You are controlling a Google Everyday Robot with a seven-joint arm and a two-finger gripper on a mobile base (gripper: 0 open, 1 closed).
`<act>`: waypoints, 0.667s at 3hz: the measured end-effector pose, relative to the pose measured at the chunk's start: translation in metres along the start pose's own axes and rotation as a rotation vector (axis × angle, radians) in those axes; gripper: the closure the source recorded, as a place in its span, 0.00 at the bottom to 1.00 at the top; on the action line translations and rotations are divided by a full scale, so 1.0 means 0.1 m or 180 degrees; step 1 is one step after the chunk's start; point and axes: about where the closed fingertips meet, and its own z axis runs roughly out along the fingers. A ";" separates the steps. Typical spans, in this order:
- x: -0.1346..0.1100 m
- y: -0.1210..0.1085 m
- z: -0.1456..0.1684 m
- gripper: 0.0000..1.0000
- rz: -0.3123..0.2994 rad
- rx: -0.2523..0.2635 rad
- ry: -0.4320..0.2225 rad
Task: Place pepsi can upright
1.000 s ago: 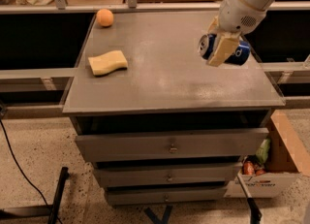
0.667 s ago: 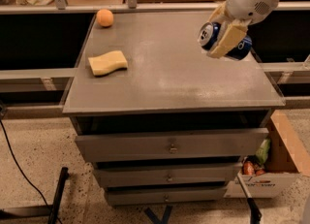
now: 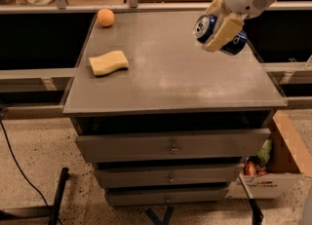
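Note:
The pepsi can [image 3: 233, 43] is dark blue with a silver end facing left. It lies tilted on its side in the air above the right part of the grey cabinet top [image 3: 170, 73]. My gripper [image 3: 218, 27] comes in from the upper right on a white arm and is shut on the pepsi can, with one cream finger [image 3: 220, 33] across its front. The can is held clear of the surface.
A yellow sponge [image 3: 108, 62] lies on the left of the cabinet top and an orange [image 3: 105, 17] sits at its far left corner. Drawers [image 3: 170, 146] are below the top. A cardboard box [image 3: 273, 170] with items stands on the floor at right.
The gripper has risen with the can and moved slightly to the left. The can has stayed tilted on its side in the fingers.

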 end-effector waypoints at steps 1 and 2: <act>-0.01 -0.03 -0.01 1.00 -0.0002 0.0144 -0.0129; 0.05 -0.11 -0.06 1.00 0.0028 0.0337 -0.0462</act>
